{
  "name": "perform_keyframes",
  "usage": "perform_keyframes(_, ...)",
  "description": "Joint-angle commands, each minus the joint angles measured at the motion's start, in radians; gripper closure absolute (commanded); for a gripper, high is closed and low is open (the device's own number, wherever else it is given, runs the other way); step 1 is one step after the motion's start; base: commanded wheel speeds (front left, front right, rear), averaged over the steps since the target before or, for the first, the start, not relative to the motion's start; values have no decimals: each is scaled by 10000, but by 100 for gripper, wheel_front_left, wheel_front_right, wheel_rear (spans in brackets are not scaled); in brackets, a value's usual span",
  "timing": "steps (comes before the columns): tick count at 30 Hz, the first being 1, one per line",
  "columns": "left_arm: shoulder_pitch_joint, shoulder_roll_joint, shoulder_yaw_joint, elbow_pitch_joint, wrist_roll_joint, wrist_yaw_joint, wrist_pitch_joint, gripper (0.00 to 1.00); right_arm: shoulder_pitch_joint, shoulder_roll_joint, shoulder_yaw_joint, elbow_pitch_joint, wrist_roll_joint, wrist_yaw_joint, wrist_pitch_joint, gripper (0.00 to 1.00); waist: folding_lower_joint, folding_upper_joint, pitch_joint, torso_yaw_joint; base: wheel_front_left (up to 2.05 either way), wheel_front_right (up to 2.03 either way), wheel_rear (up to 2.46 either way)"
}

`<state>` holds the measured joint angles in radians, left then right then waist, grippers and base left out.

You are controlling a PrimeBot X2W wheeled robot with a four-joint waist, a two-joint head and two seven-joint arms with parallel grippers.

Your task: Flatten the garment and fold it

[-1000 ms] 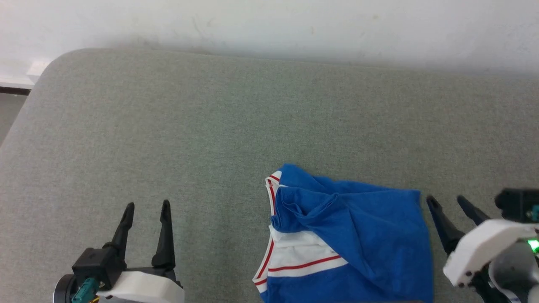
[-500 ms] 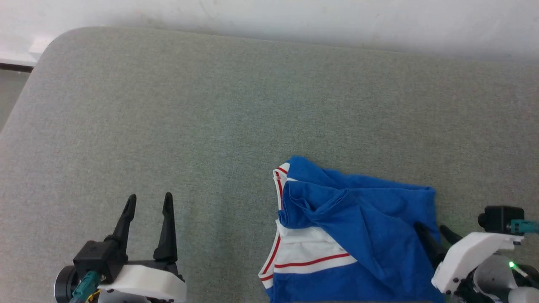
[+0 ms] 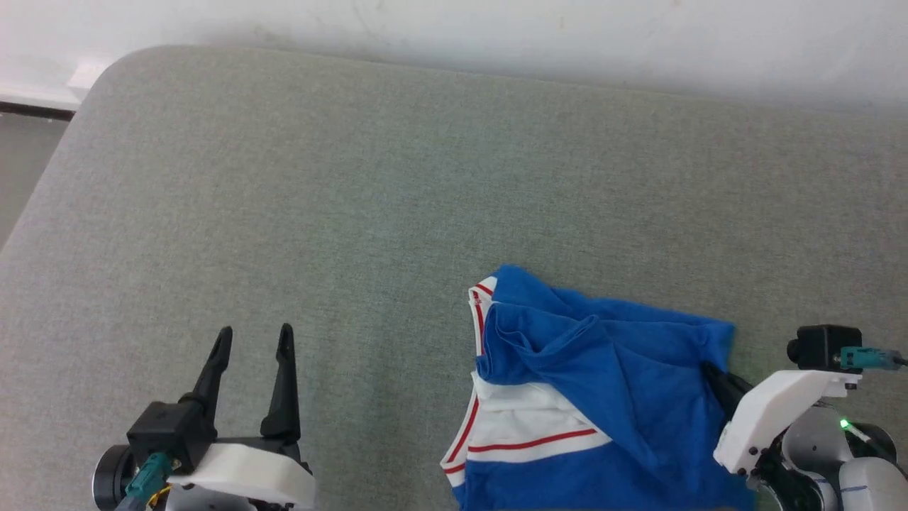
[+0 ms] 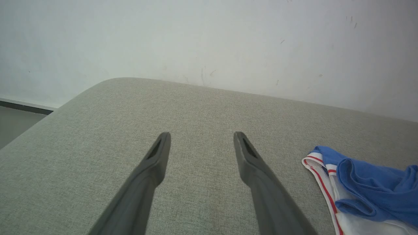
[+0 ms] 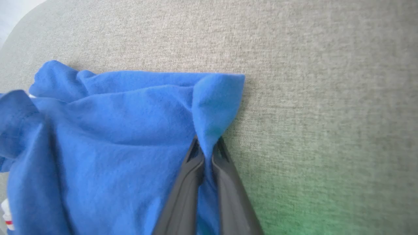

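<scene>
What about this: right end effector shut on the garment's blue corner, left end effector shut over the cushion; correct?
No: the left end effector is open, per the left wrist view; the right end effector does grip the garment.

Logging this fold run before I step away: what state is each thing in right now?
garment: bunched and creased on the grey cushion, not yet flattened
right gripper: shut on the garment's blue corner
left gripper: open, holding nothing, apart from the garment
</scene>
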<state>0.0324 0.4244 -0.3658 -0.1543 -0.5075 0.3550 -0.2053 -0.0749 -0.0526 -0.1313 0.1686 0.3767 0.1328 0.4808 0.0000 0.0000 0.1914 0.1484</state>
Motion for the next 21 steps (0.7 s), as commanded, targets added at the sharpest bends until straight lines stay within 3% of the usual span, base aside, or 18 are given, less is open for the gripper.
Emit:
perform_keyframes(1, -165, 59, -10, -10, 45, 70, 16, 0, -33, 24, -34, -10, -104, -21, -10, 100, 0, 0, -163, -195, 0, 0, 0)
perform_keyframes(13, -16, 232, 131, -118, -11, 172, 36, 0, -860, -16, -86, -554, -1188, -21, 135, 100, 0, 0, -479, -1296, 0, 0, 0)
perform_keyframes(21, -308, 502, 177, -375, 134, 206, 241, 0, -2048, -1030, -13, -881, -1682, -21, 606, 100, 0, 0, -223, -2261, 0, 0, 0)
